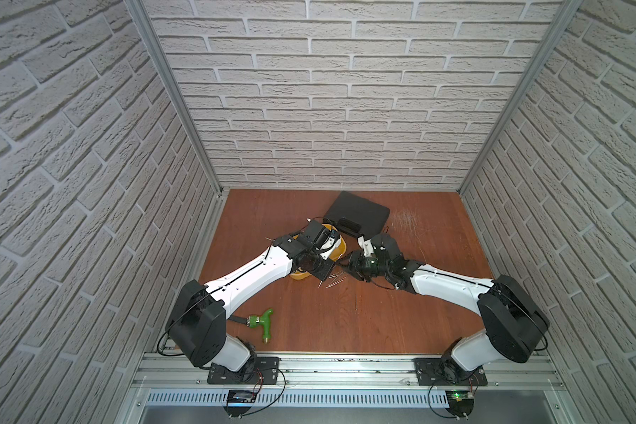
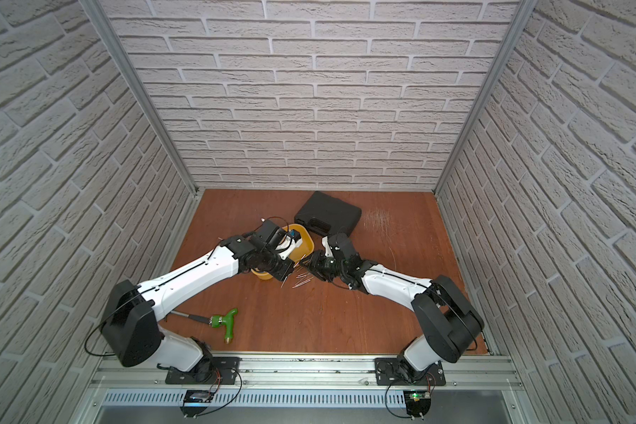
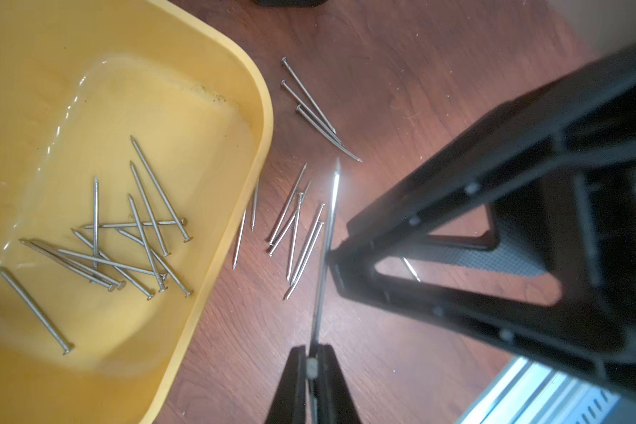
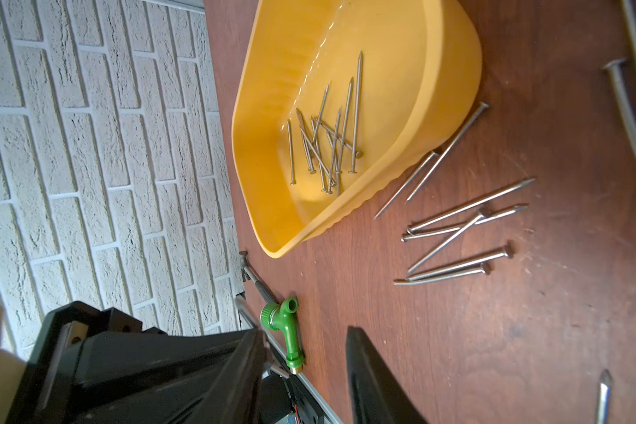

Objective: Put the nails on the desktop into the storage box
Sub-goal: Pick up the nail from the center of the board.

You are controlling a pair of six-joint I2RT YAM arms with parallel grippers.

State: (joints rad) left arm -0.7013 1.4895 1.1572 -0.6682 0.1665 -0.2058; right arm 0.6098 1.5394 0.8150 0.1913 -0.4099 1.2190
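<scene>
Left wrist: nail (image 3: pixel 329 227) in left tool (image 3: pixel 312 358).

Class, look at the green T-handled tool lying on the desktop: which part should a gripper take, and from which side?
Probably from straight above, jaws across the long brass-tipped limb of the green tool: it lies flat and narrow, with bare desktop either side. Its metal shaft runs under the left arm.
</scene>
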